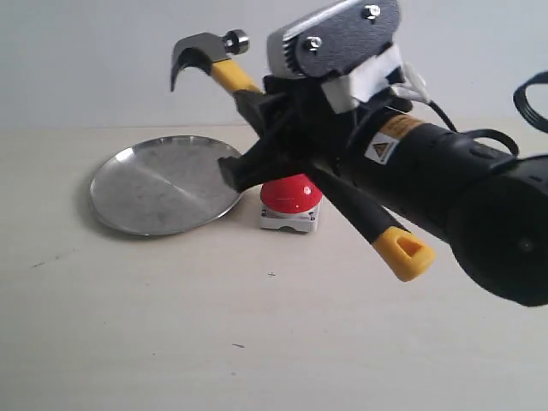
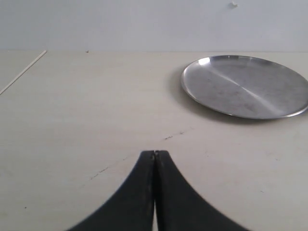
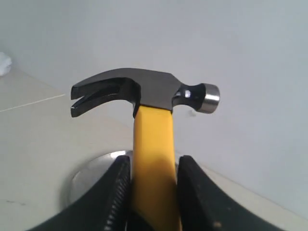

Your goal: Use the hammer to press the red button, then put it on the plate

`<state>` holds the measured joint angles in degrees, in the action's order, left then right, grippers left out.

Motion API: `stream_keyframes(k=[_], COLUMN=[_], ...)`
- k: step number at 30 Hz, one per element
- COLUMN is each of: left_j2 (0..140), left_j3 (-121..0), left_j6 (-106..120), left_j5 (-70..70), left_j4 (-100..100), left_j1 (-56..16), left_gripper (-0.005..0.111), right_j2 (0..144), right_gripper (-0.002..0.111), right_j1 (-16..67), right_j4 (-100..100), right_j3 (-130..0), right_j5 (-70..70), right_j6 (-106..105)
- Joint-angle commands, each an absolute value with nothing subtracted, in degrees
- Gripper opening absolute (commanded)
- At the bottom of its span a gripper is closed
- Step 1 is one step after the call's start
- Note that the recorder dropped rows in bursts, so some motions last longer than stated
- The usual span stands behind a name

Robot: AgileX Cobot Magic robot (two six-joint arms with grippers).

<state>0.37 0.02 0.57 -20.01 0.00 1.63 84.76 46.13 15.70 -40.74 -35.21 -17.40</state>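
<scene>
Right gripper [image 3: 153, 168] clamps the claw hammer [image 3: 144, 91] by its yellow handle, tilted in air; left gripper [image 2: 154, 156] sits closed, empty (red button [image 1: 291, 193] just beside steel plate [image 1: 154, 184]).

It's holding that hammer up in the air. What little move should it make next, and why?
Probably swing the hammer down onto the red button. The right tool grips its yellow handle with the head raised high; the button sits below, clear of it, beside the plate.
</scene>
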Motion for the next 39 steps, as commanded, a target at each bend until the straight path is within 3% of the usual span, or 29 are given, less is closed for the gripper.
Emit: stream_keyframes(k=[1, 4, 24, 31, 39], left_j2=[0.0, 0.0, 0.0, 0.0, 0.0], left_j3=[0.0, 0.0, 0.0, 0.0, 0.0], left_j6=[0.63, 0.63, 2.33, -1.33, -5.16], left_j5=[-19.78, -19.78, -19.23, -3.4, 3.09], left_j4=[0.0, 0.0, 0.32, -8.14, -13.99], left_j1=[1.76, 1.76, 1.76, 1.76, 1.76], left_gripper=[0.0, 0.0, 0.0, 0.0, 0.0], right_j2=[84.02, 84.15, 84.15, 84.15, 86.36], right_gripper=[0.0, 0.0, 0.0, 0.0, 0.0], right_j1=[45.97, 45.97, 45.97, 45.97, 45.97], right_j4=[13.99, 18.52, 1.38, 1.38, 2.87], right_j3=[-33.34, -28.18, -28.42, -29.07, -31.26], right_j5=[-54.89, -69.82, -69.96, -69.96, -69.96], right_j6=[-19.46, -16.24, -10.72, -11.08, -10.88])
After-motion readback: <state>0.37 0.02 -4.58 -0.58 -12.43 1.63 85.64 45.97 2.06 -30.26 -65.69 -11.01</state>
